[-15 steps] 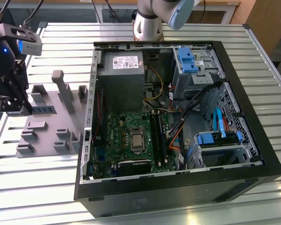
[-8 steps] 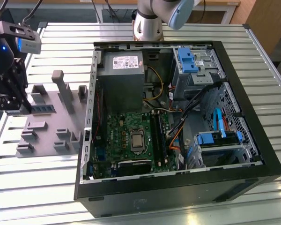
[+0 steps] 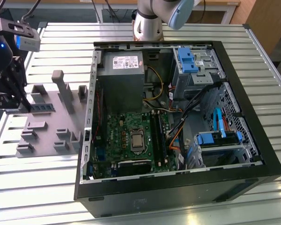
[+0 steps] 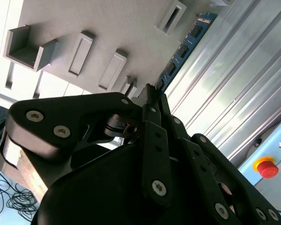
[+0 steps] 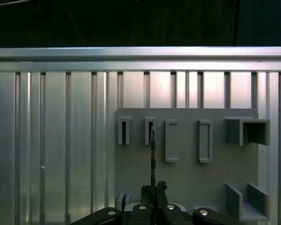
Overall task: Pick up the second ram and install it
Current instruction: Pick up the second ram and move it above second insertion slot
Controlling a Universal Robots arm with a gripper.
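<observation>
Exterior view of a workbench. An open black computer case (image 3: pixel 253 154) lies on its side across the centre and right of the frame, on a ribbed metal tabletop (image 3: pixel 37 187). In the left of the frame a grey fixture tray (image 3: pixel 51 129) with upright posts and pockets sits on the same tabletop, just beside the case.

The second ram (image 3: pixel 42 108) is a thin dark stick with small chips. It stands on its long edge on the tray, in the left-middle of the frame, with its long axis roughly level across the picture. The black gripper (image 3: pixel 24 104) comes down from the upper left corner, and its tips meet the end of the stick nearest the frame's left edge. The rest of the stick runs away from the gripper toward the case.

In the first wrist view the second ram (image 5: pixel 152 150) appears edge-on as a fine line leading straight out from the gripper (image 5: pixel 153 189) over the tray (image 5: pixel 187 178). In the second wrist view its blue-green face and black chips (image 4: pixel 182 49) stretch away from the gripper (image 4: pixel 152 91) along the tray's (image 4: pixel 107 23) edge.

The gripper is drawn narrow and looks pinched on the near end of the stick. Whether the stick has lifted off the tray cannot be made out.

The long black memory slots (image 3: pixel 157 133) lie on the motherboard (image 3: pixel 126 129) in the lower centre of the frame, well apart from the stick and running up and down the picture, crosswise to it.
</observation>
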